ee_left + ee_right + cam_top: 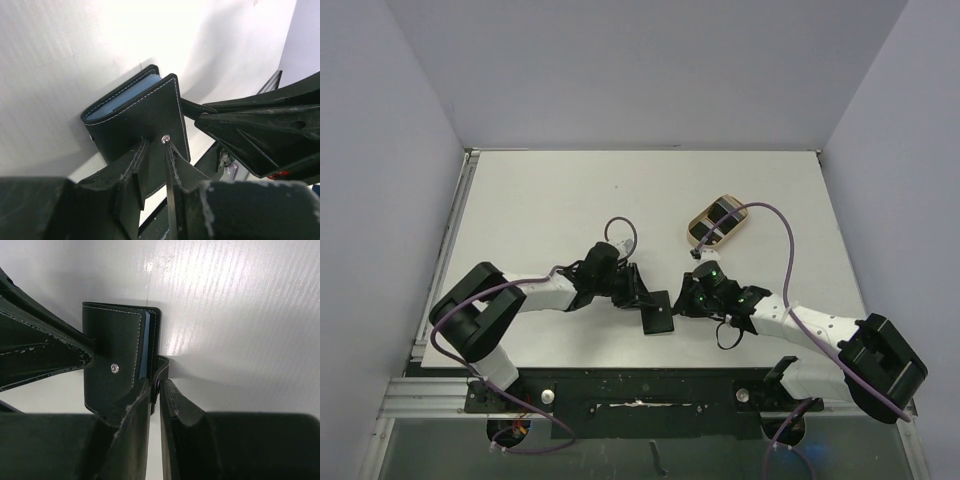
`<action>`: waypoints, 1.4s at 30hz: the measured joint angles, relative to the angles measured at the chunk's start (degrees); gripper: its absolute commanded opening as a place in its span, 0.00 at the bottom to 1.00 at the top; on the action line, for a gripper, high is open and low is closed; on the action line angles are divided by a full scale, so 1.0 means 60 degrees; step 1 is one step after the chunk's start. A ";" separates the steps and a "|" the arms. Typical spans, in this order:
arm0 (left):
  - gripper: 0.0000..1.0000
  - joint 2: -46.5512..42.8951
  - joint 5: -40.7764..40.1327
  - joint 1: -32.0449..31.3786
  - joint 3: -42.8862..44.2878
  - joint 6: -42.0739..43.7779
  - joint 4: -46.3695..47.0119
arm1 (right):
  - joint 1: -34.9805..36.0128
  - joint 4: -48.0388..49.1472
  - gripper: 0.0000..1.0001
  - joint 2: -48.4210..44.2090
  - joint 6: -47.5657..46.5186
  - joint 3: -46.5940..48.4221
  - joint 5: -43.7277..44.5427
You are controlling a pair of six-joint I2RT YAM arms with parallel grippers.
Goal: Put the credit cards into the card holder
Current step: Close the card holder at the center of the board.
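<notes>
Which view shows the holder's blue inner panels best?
Left wrist: the holder fills the frame, and its blue panels show between the stitched black covers. The right wrist view has the holder nearly face-on, with only a thin blue sliver. The top view gives just a small black rectangle between the arms.

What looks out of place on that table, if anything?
Nothing spilled or damaged. The one oddity: the card holder, nearly shut, is pinched by the left tool and right tool at once, while dark cards sit in the beige tray.
</notes>
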 measured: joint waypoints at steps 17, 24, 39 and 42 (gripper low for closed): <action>0.15 0.0525 -0.0007 -0.0040 0.0572 0.0255 -0.0627 | 0.0000 -0.0029 0.15 -0.0306 0.0000 -0.0029 0.0000; 0.15 0.0561 -0.0015 -0.0058 0.0597 0.0302 -0.0652 | 0.0000 0.0015 0.12 -0.0299 -0.0025 -0.0029 -0.0117; 0.15 0.0612 -0.0018 -0.0080 0.0612 0.0291 -0.0608 | 0.0000 0.0882 0.13 0.0594 -0.0018 0.0069 -0.0874; 0.15 0.0616 -0.0018 -0.0087 0.0612 0.0284 -0.0594 | 0.0000 0.1067 0.13 0.0856 -0.0015 0.0120 -0.0987</action>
